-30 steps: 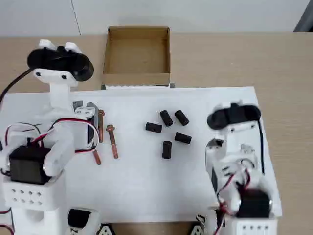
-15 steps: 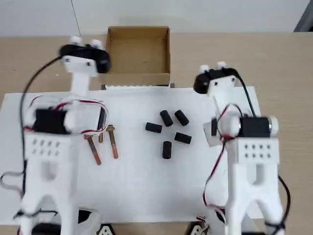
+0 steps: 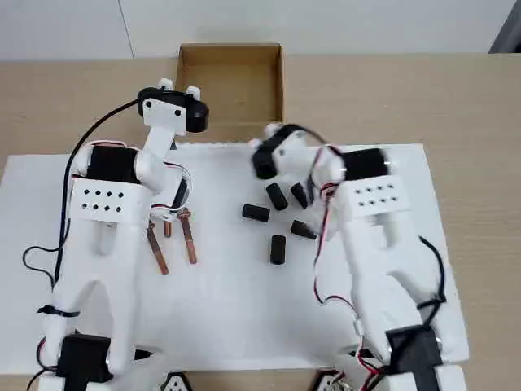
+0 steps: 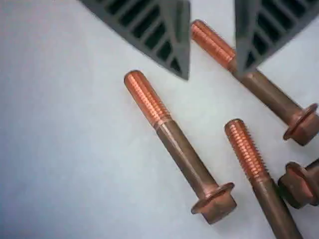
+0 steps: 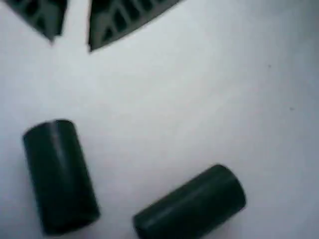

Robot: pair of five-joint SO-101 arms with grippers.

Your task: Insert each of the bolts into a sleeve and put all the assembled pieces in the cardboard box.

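The wooden table (image 3: 472, 98) carries a white sheet (image 3: 236, 309) across the lower frame and a cardboard box (image 3: 228, 130) at upper centre. Bolts (image 3: 189, 238) and sleeves (image 3: 278, 248) lie on the sheet.

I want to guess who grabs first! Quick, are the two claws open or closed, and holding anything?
Left gripper: open, holding nothing.
Right gripper: open a little, holding nothing.

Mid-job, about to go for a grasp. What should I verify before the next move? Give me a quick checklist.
1. Left gripper open and empty: ok.
2. Copper-coloured metal bolt in line with its jaw gap: ok.
3. Right gripper open and empty: ok.
4. Black cylindrical sleeves lying free on the white sheet: ok.
5. Brown cardboard box empty: ok.
6. Left gripper's height over the bolt: cannot tell.
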